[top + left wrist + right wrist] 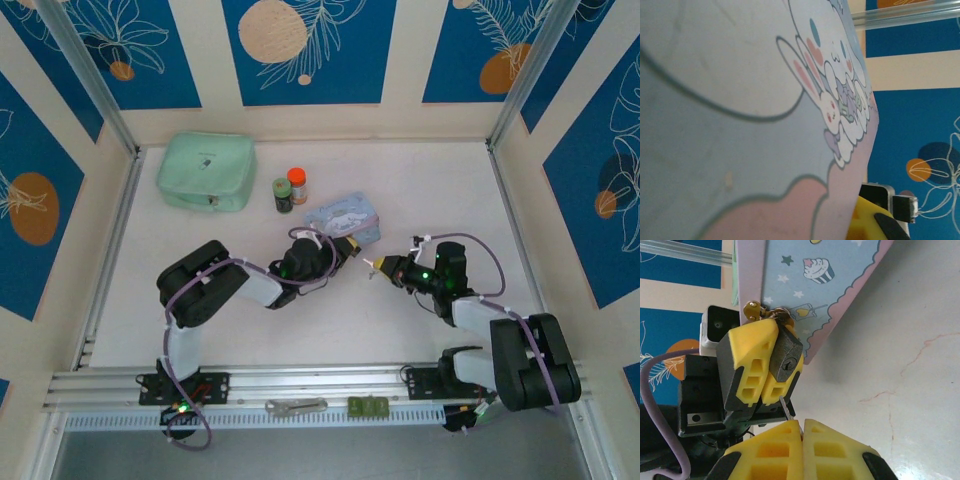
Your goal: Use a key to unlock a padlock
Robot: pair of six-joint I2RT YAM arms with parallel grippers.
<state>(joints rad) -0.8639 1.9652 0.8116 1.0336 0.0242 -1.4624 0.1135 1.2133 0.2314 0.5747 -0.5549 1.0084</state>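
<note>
The padlock [786, 356] is a small dark body with its keyhole facing my right wrist camera. My left gripper [771, 359] is shut on it, yellow fingers [751, 357] on either side. It sits against the edge of the light-blue cartoon tin [805, 290]. My right gripper [802, 426] is shut on the key [785, 407]. The thin silver blade points up at the padlock, with its tip just below the keyhole and apart from it. From above, the left gripper [343, 250] and right gripper [378, 265] face each other beside the tin [345, 217]. The tin [740, 125] lies close before one left finger [863, 223].
A mint-green pouch [205, 172] lies at the back left. Two small jars stand behind the tin, one with a dark lid [283, 195] and one with an orange lid [297, 184]. A flat silver wrench-like tool [296, 406] and a green part [367, 406] rest on the front rail.
</note>
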